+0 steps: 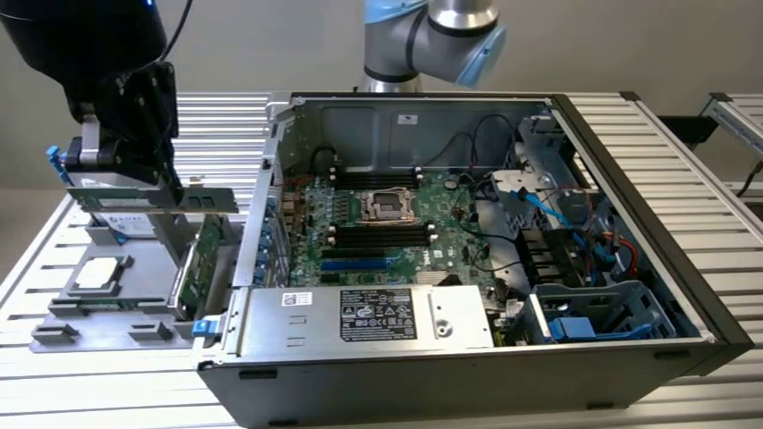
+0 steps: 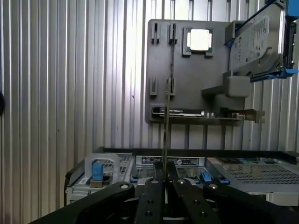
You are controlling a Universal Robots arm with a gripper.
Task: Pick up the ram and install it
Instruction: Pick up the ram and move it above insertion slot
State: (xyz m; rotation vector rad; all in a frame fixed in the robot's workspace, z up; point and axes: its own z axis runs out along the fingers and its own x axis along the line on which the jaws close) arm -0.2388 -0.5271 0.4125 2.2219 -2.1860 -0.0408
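1. My pincer (image 2: 165, 171) is nearly closed, with only a thin gap left, and that gap is taken up by the ram (image 2: 166, 121). The two black fingers (image 2: 152, 196) pinch its flat faces.
2. In the wrist view the ram runs edge-on, straight out from between the fingertips. In the exterior view it (image 1: 191, 198) hangs level under the pincer (image 1: 143, 181), its long green edge lying across.
3. The ram is in the air over the grey tray (image 1: 120, 335), which sits on the bench (image 1: 667, 134) toward the exterior view's left edge.
4. On that tray I see a hard drive (image 1: 120, 223) with blue rails standing just behind the ram, a processor chip (image 1: 99, 273) lying flat, and a green expansion card (image 1: 203, 259) on edge along the tray side nearest the case.
5. The open computer case (image 1: 477, 393) takes up the middle of the bench, just beside the tray.
6. Inside it lies the motherboard (image 1: 412, 210), with black memory slots (image 1: 379, 234) just below the processor socket. A power supply (image 1: 370, 317) with a pale label sits along the near wall.
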